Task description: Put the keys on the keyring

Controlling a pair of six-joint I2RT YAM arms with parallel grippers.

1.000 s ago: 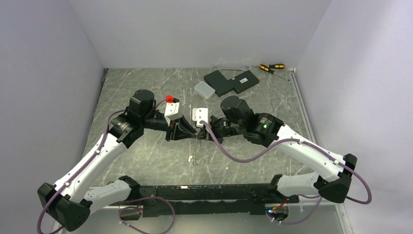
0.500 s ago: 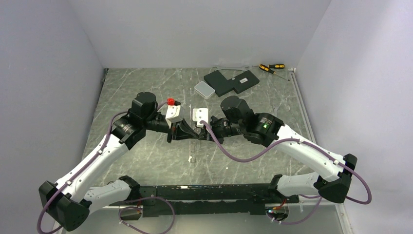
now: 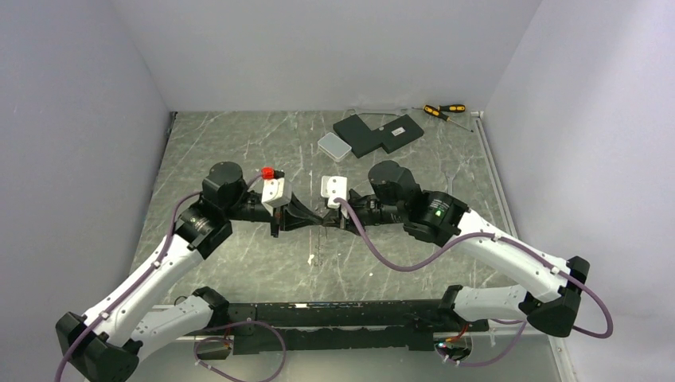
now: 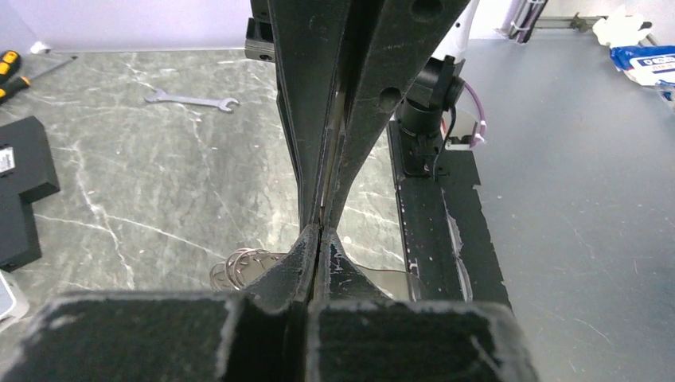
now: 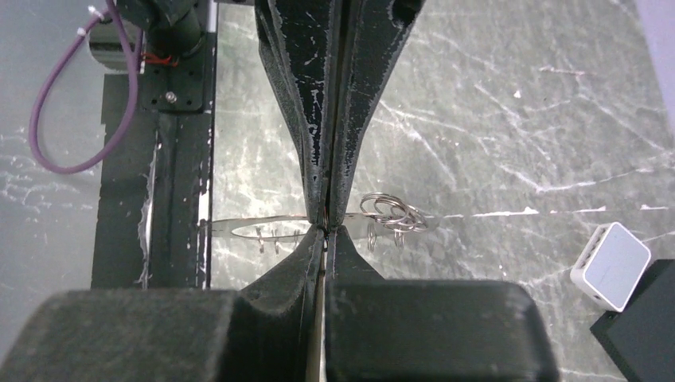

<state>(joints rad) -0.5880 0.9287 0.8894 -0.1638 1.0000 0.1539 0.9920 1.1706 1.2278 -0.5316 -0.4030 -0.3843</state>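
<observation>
My left gripper [image 3: 317, 222] and right gripper [image 3: 327, 222] meet tip to tip over the middle of the table, both shut. The keyring [image 5: 255, 226], a thin silvery oval loop, runs across exactly where the tips meet and seems pinched there. I cannot tell which jaws carry it. It sticks out toward the near edge [image 3: 314, 253]. Small wire rings [image 5: 392, 211] bunch at its far end. Tiny silvery pieces, probably keys [image 5: 269, 239], hang under it. In the left wrist view the loop [image 4: 390, 282] and rings [image 4: 239, 267] show behind my shut left gripper [image 4: 320, 231]. My right gripper [image 5: 325, 231] is shut too.
A small white box [image 3: 334, 146] and a flat black device [image 3: 378, 133] lie at the back, with yellow-handled screwdrivers [image 3: 443, 111] in the far right corner. A thin wrench [image 4: 193, 99] lies on the marble top. The black base rail [image 3: 334, 306] runs along the near edge.
The left arm's elbow and wrist have swung left and lower, and the right wrist has shifted slightly right. The tips stay together, and the left gripper has shut. The loop has drifted a little left.
</observation>
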